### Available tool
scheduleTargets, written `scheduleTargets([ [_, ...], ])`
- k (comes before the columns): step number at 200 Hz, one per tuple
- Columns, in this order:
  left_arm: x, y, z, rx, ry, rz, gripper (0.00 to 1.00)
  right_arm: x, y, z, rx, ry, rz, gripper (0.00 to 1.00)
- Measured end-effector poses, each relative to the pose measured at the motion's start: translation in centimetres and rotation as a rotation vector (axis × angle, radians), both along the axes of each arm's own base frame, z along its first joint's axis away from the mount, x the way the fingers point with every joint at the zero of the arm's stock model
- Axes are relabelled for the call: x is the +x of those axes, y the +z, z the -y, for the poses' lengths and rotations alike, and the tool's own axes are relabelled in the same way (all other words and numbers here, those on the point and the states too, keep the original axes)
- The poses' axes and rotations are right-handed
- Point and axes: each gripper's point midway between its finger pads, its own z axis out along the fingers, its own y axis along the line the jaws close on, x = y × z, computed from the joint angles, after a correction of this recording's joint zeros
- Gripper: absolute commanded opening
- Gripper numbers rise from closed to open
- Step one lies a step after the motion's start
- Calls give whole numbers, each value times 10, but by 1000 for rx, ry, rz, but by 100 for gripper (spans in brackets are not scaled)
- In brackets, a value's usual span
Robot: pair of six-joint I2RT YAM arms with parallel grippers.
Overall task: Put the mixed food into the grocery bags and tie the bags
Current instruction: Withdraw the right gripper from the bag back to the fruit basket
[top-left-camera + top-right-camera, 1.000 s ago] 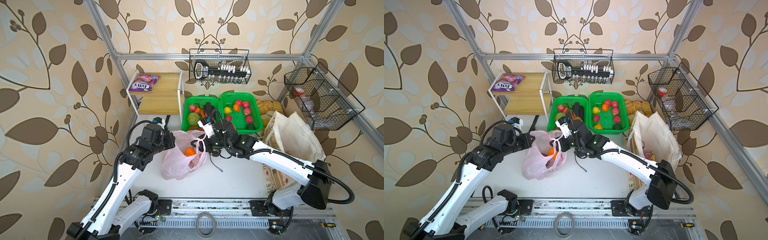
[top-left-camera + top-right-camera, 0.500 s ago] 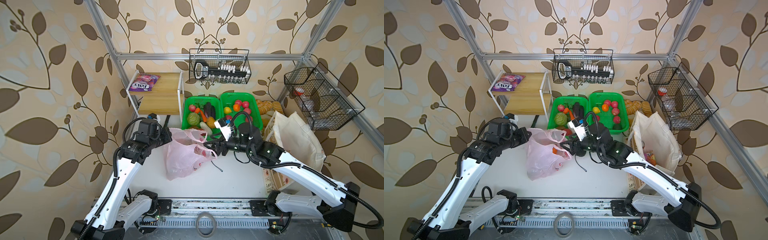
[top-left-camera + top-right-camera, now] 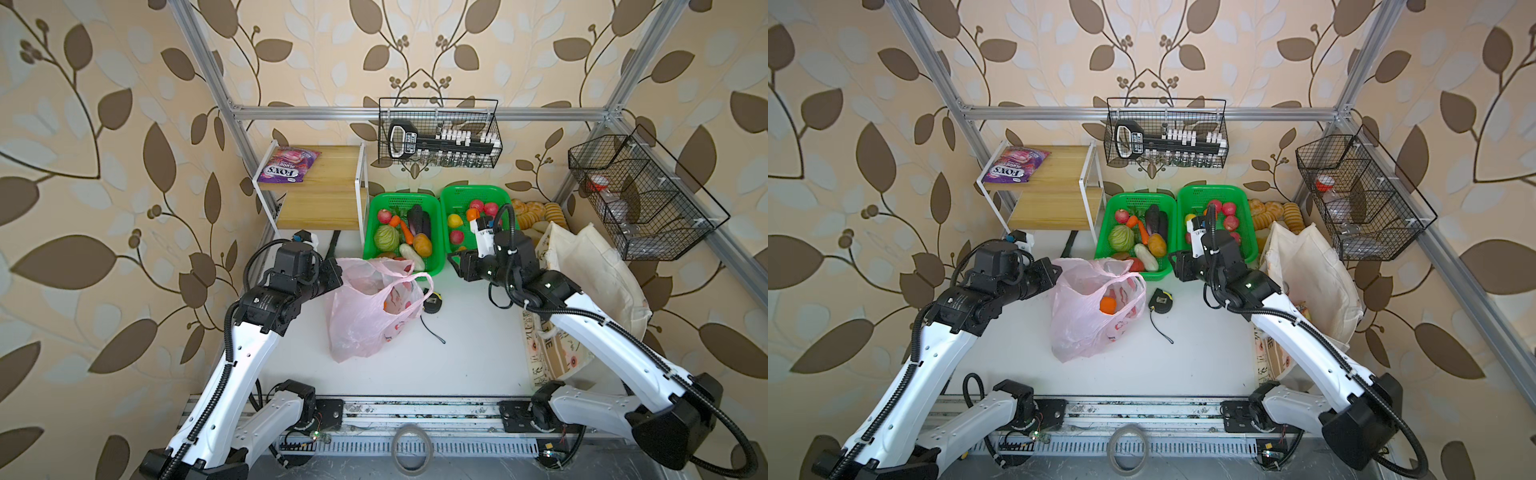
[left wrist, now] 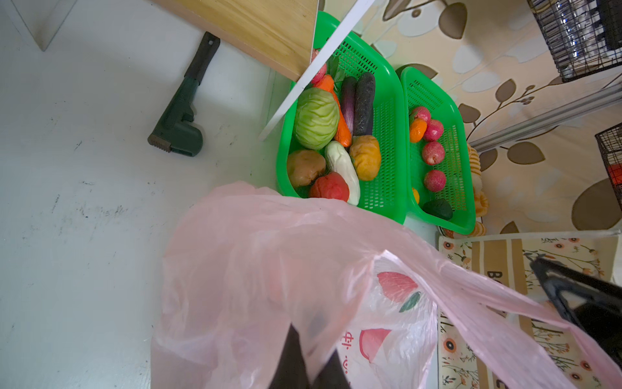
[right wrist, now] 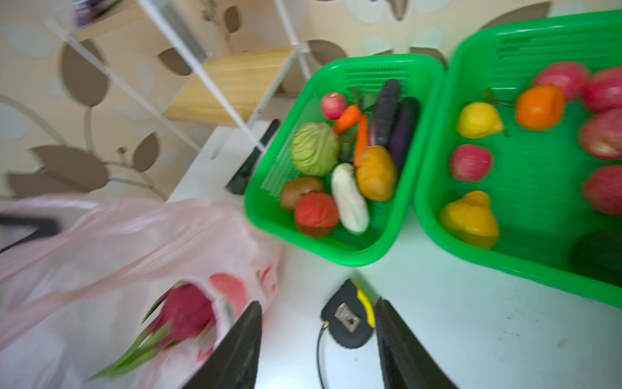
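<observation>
The pink plastic bag (image 3: 365,316) stands upright on the white table, mouth and loop handles toward the baskets. An orange (image 3: 1108,305) shows inside it in a top view, and a pink dragon fruit (image 5: 185,313) in the right wrist view. My left gripper (image 3: 332,270) is shut on the bag's left rim, with pink film pinched between its fingers (image 4: 296,353). My right gripper (image 3: 459,266) hangs open and empty right of the bag, in front of the baskets. The cream floral tote (image 3: 590,282) stands at the right. A purple FOX'S packet (image 3: 286,166) lies on the wooden shelf.
Two green baskets (image 3: 436,270) at the back hold vegetables, and lemons (image 5: 478,120), an orange and red fruit. A black tape measure (image 5: 350,323) lies under my right gripper. Bread loaves (image 3: 536,212) sit behind the tote. A dark wrench (image 4: 178,124) lies under the shelf.
My right gripper has pulled back to the right, away from the bag's mouth, and its jaws have narrowed. The bag has stayed about where it was, still held by my left gripper.
</observation>
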Motion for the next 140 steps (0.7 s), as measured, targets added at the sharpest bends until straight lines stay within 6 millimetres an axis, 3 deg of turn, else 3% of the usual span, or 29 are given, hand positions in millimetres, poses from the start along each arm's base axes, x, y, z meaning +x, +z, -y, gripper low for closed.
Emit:
scheduleTargets([
  [38, -1, 0, 0, 6, -7, 19, 0, 73, -36, 41, -151, -244, -69, 54],
  [71, -3, 2, -1, 17, -18, 40, 0, 139, -71, 89, -224, -429, -140, 59],
  [104, -4, 0, -1, 38, -35, 49, 0, 176, -118, 128, -290, -536, -238, 62],
  [140, -3, 1, -1, 58, -51, 61, 0, 210, -140, 145, -316, -583, -271, 62],
])
